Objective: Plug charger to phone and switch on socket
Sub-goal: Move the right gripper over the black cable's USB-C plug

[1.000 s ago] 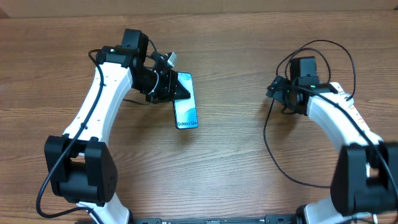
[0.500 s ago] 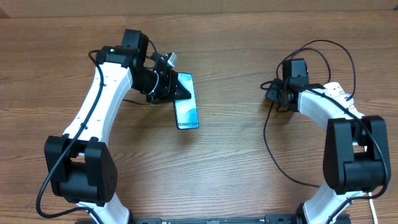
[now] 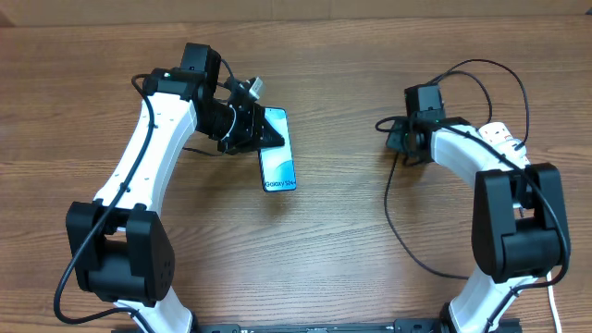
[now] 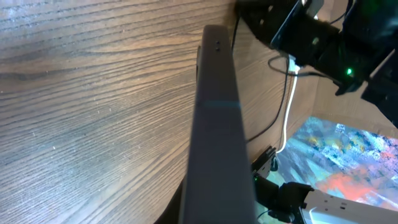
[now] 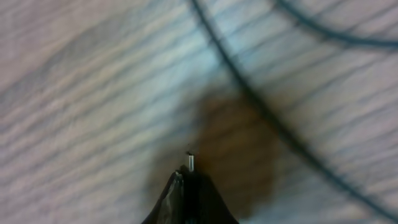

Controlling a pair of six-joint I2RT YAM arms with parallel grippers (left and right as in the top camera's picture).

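Phone (image 3: pixel 278 157): a slim rectangular smartphone with a thin dark edge. Its lit screen is light blue and white and faces up, with small "Galaxy" text at the nearer end.
Phone place: it is held left of centre, well above the brown wood-grain table (image 3: pixel 333 231), with its left long side in the left gripper's dark fingers.
Left gripper (image 3: pixel 248 125): a black two-finger claw on a white arm, closed on the phone's left long side, near the middle. The left wrist view shows only the phone's dark grey side edge (image 4: pixel 216 124), which runs straight up the middle of the picture. The fingers themselves cannot be made out there.
Phone axis: the long axis runs from far to near above the table, leaning slightly. The plain end points away from the robot's base and the "Galaxy" end points toward it.
Charger (image 3: pixel 388 205): a long thin black cable. It loops widely over the right side of the table and around the right arm.
Right gripper (image 3: pixel 388 137): pinched shut on the charger's free end. The right wrist view is blurred. It shows the dark fingertips (image 5: pixel 186 199) pressed together, with a small metal connector tip (image 5: pixel 191 163) poking out over the wood. A stretch of the black cable (image 5: pixel 249 93) crosses the wood beyond it.
Connector direction: in the overhead view the right gripper faces left, toward the phone. The two are well apart, with bare wood between them.
Thick white lead (image 4: pixel 288 102): seen at the lower right of the overhead view and in the left wrist view, running past the table edge at the right of the picture.
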